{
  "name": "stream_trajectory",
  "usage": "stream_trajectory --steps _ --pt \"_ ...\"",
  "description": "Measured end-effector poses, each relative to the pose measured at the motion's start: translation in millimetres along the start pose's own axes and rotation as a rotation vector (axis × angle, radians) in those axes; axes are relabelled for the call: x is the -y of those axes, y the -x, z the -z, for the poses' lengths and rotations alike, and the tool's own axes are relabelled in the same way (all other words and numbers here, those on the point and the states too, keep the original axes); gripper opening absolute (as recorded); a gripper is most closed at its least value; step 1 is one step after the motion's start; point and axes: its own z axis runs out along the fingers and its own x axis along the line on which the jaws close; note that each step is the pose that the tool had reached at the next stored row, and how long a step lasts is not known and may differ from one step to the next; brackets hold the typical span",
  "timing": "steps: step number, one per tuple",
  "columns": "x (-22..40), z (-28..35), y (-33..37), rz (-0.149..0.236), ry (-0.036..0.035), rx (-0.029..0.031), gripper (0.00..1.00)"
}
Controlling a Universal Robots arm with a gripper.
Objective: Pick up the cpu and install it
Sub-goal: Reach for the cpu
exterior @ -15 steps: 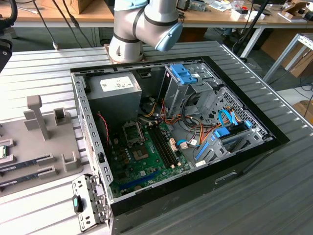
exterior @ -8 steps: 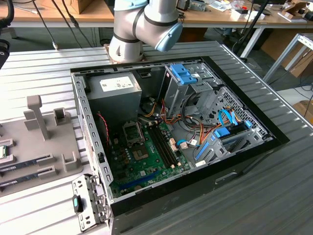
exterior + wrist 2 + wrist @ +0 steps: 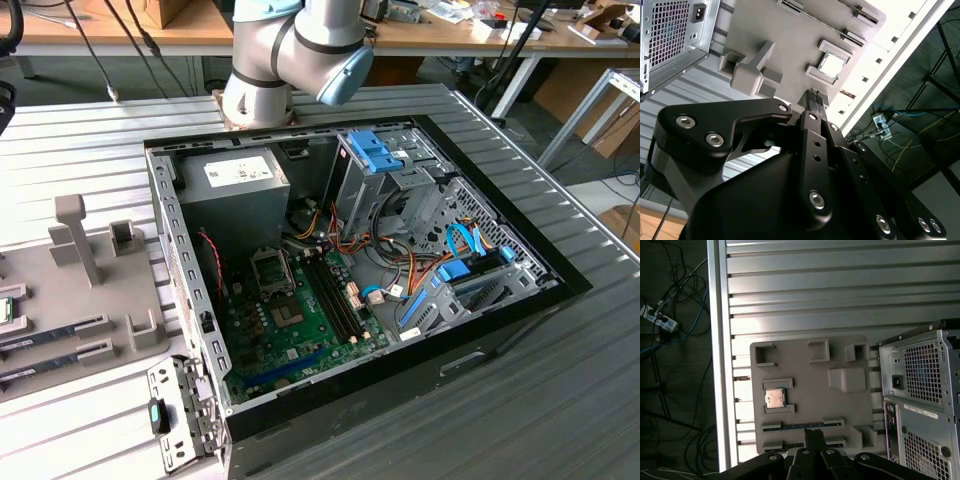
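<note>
The wide ribbed grey metal table carries everything. The open black desktop computer case is set into it on its side, so that the green motherboard faces upward. This way the silver-grey square socket frame can be reached from above.

Beside the case, at the exterior view's left, lies the flat grey plastic holder tray. Its raised brackets keep each part in a fixed place.

The grey and blue robot arm rises at the far side of the case. Its black gripper hangs above the tray, the jaws pressed together and holding nothing.

The cpu, a small flat square chip with a silver-grey top, rests in the tray between two brackets. It is well apart from the fingertips and is not yet taken up.
</note>
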Motion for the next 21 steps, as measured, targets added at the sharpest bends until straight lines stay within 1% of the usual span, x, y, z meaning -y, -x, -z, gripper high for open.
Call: stream_trajectory --steps 9,14,16,21 --pt "0.2 -0.2 -2.6 0.000 0.0001 0.0001 0.11" --pt "0.4 -0.3 -5.5 0.000 0.0000 0.0001 0.11" --pt "0.7 -0.4 -8.5 0.000 0.0000 0.0001 0.11" --pt "0.8 -3.7 -8.8 0.000 0.0001 0.0001 0.11"
